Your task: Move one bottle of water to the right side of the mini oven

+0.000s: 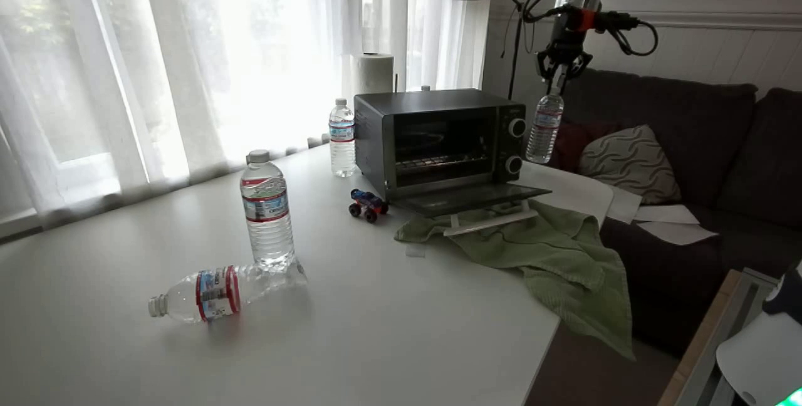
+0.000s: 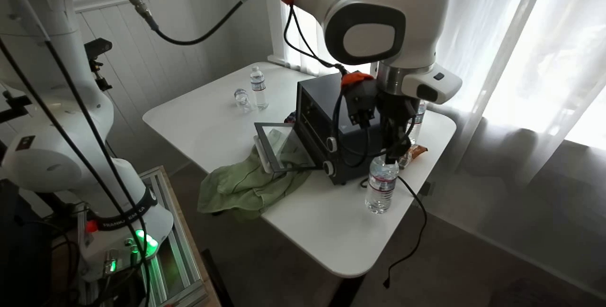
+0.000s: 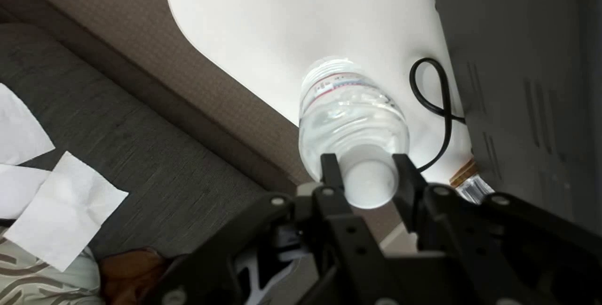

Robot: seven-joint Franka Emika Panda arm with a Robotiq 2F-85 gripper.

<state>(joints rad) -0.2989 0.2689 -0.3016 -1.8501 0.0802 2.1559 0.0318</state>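
Wrist view: downward-pointing tool (image 3: 367, 164) pinches water bottle (image 3: 350, 112) by cap (image 3: 369, 185) (table (image 3: 263, 22) contact unclear).

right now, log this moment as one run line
gripper: holding white-capped water bottle at cap end; position: cap up, beside mini oven, control-panel side; oven door: open; contact with table: unclear; release: not yet done

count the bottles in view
5: one bottle in the hand; a standing bottle and a lying bottle on the table; a fourth bottle beside the oven; a fifth bottle behind it, partly hidden. Others could be covered.
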